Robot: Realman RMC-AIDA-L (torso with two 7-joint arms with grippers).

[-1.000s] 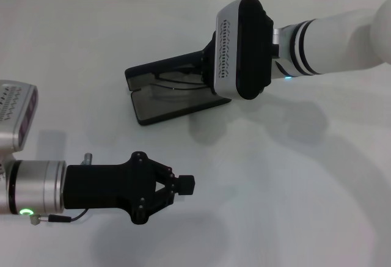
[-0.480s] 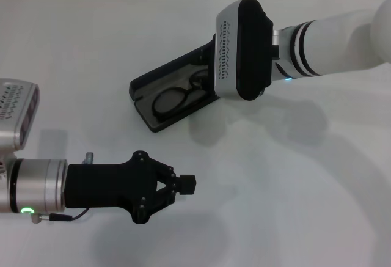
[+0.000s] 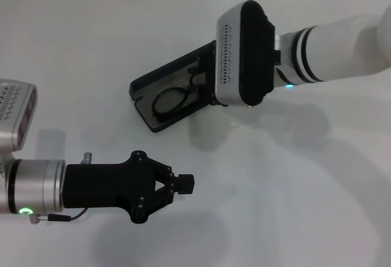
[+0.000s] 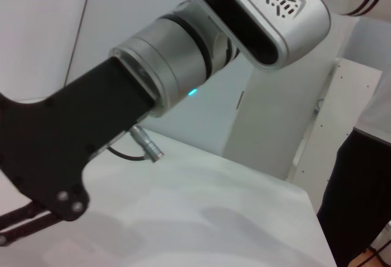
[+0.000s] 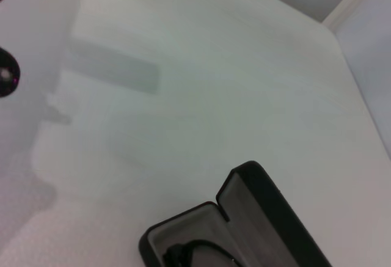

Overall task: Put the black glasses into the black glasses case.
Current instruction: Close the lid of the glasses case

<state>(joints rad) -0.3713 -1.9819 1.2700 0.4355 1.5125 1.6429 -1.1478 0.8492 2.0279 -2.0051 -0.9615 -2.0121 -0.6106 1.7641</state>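
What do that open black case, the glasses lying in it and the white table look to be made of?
The black glasses case looks like a matte black hard shell, perhaps plastic or leatherette, with a dull grey, fabric-like lining. The black glasses have a thin dark frame, probably plastic or metal, and clear lenses that show the lining through. The table is smooth, matte white, likely laminate.

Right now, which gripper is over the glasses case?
The right gripper, reaching over the open black glasses case that holds the black glasses. The left gripper sits nearer the robot, apart, fingers shut.
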